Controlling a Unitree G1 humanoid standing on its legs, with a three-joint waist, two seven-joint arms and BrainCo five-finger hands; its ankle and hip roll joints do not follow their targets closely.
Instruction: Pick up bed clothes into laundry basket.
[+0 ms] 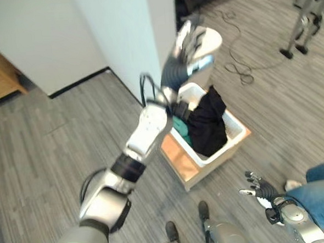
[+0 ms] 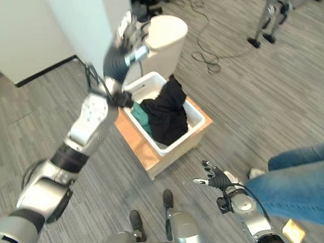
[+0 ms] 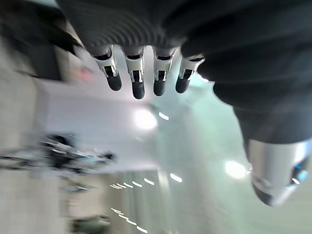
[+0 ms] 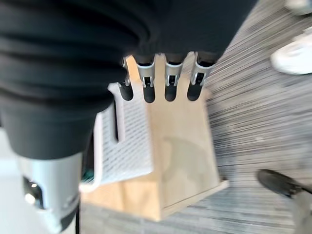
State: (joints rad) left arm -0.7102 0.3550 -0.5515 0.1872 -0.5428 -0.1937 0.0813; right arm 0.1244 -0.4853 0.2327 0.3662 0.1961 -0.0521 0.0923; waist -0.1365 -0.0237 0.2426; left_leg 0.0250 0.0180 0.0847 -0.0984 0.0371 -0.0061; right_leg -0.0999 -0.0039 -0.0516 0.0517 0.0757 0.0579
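Black bed clothes point(image 2: 170, 113) lie heaped in the white mesh plastic laundry basket point(image 2: 193, 131), draped over its far rim, beside a green cloth point(image 2: 142, 114). The basket sits on a low wooden platform point(image 2: 142, 150). Left robot hand point(image 2: 128, 32) is raised above it, fingers straight, empty. Right robot hand point(image 2: 216, 180) hovers near-right, spread, above open grey plank floor point(image 2: 270, 98), beside a person's jeans leg point(image 2: 303, 181).

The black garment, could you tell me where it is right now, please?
In the left eye view the black garment lies inside the white laundry basket on a wooden stand, draped over the far rim, beside a green cloth, below the raised left hand.
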